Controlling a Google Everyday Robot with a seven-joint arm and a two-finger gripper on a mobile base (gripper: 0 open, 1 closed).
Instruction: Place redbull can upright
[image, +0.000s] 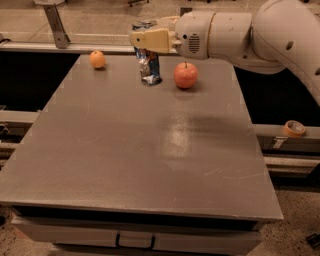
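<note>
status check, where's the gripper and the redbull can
Redbull can near upright, base above table, far end. Gripper at its upper half. Apple close beside, not touching.
</note>
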